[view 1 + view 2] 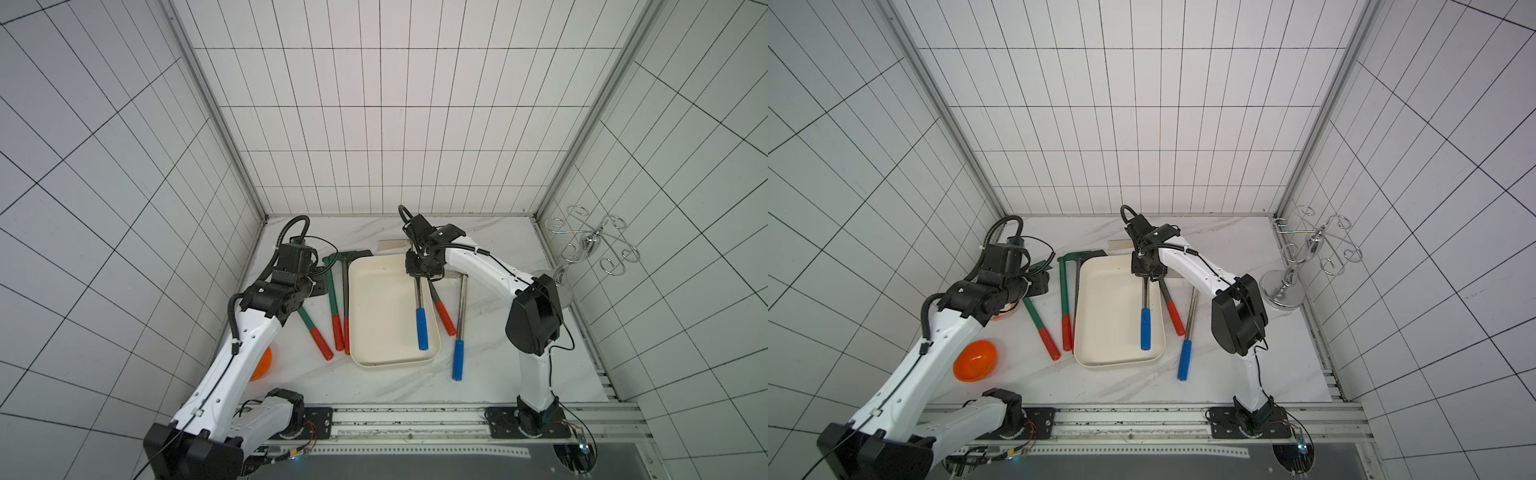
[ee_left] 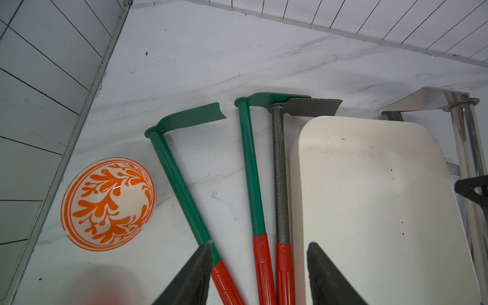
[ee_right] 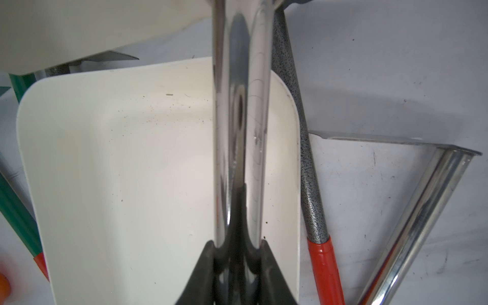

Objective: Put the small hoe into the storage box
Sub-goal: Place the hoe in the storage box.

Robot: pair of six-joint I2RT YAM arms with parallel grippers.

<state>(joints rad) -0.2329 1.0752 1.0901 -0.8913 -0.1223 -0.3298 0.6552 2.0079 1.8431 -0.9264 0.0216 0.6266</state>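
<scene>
My right gripper [image 1: 420, 272] [image 1: 1148, 272] [image 3: 237, 243] is shut on the chrome shaft of the small hoe [image 1: 422, 328] [image 1: 1145, 328] [image 3: 243, 105], close to its head. The hoe's blue handle points toward the front over the right side of the cream-white storage box [image 1: 382, 307] [image 1: 1108, 316] [image 3: 132, 171] [image 2: 369, 198]. I cannot tell whether the handle touches the box floor. My left gripper [image 1: 1040, 282] [image 2: 260, 245] is open to the left of the box. It holds nothing and hovers above red-handled hoes.
Two green hoes [image 2: 179, 182] [image 2: 250, 169] and a speckled grey hoe [image 2: 280, 174] lie left of the box. Right of it lie another speckled hoe [image 1: 442, 316] and a chrome blue-handled hoe [image 1: 458, 349]. There is an orange bowl [image 1: 975, 360], a patterned plate [image 2: 108, 203] and a chrome rack [image 1: 590, 245].
</scene>
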